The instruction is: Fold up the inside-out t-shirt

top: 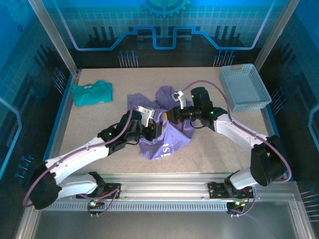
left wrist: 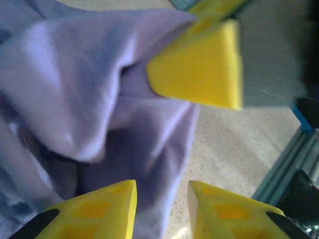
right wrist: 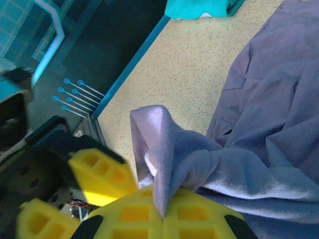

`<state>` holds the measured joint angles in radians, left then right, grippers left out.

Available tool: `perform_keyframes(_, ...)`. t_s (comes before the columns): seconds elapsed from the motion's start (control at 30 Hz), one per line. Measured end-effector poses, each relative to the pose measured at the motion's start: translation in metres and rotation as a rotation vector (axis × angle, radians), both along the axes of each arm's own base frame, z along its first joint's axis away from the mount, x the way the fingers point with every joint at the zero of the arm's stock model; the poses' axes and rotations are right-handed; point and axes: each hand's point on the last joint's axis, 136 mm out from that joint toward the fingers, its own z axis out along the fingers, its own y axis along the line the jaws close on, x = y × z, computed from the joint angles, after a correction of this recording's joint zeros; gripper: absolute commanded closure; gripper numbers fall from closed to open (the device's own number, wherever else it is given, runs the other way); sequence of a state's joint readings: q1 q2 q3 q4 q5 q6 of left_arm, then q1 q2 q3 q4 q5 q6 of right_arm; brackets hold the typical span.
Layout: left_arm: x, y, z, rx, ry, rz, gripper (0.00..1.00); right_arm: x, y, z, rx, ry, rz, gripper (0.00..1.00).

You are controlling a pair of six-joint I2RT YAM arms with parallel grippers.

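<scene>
The lavender inside-out t-shirt lies bunched at the table's middle, with white lettering showing on its near part. My right gripper is shut on a raised fold of the t-shirt, and the cloth is pinched between the yellow pads of that gripper. My left gripper sits close by, on the left of that fold. Its jaws stand apart, with a hanging edge of the t-shirt lying in the gap beside the left finger. Bare table shows through the rest of the gap.
A smaller teal shirt lies folded at the back left. A pale blue basket stands at the back right. Open tabletop lies to the left and right of the t-shirt. Metal rails run along the near edge.
</scene>
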<state>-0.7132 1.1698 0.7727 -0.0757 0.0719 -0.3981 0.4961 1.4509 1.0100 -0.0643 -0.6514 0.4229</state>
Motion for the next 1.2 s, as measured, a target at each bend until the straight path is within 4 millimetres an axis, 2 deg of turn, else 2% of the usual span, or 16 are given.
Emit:
perform_keyframes(0.2,0.016,0.006,-0.021,0.029,0.059,0.063,0.65,0.000,-0.001,-0.002,-0.008,0.004,-0.006,1.00)
perform_keyframes(0.37,0.028,0.015,-0.019,0.020,0.062,0.117,0.58,0.001,-0.003,-0.002,-0.014,0.007,-0.016,1.00)
perform_keyframes(0.5,0.038,0.019,-0.018,0.017,0.060,0.139,0.59,0.002,-0.005,-0.002,-0.014,0.006,-0.020,1.00)
perform_keyframes(0.63,0.048,0.013,-0.017,0.007,0.063,0.137,0.68,0.002,-0.005,-0.002,-0.014,0.006,-0.020,1.00)
perform_keyframes(0.73,0.052,0.006,-0.015,-0.011,0.062,0.124,0.84,0.002,-0.005,-0.002,-0.015,0.004,-0.019,1.00)
perform_keyframes(0.87,0.055,0.001,-0.009,-0.038,0.065,0.109,0.98,0.003,-0.010,-0.007,-0.054,-0.012,-0.034,1.00)
perform_keyframes(1.0,0.046,0.000,0.008,-0.093,0.062,0.066,1.00,0.007,-0.026,-0.018,-0.162,-0.066,-0.079,0.99)
perform_keyframes(1.2,0.013,0.000,0.063,-0.336,0.078,-0.069,1.00,0.013,-0.032,-0.016,-0.243,-0.162,-0.084,0.88)
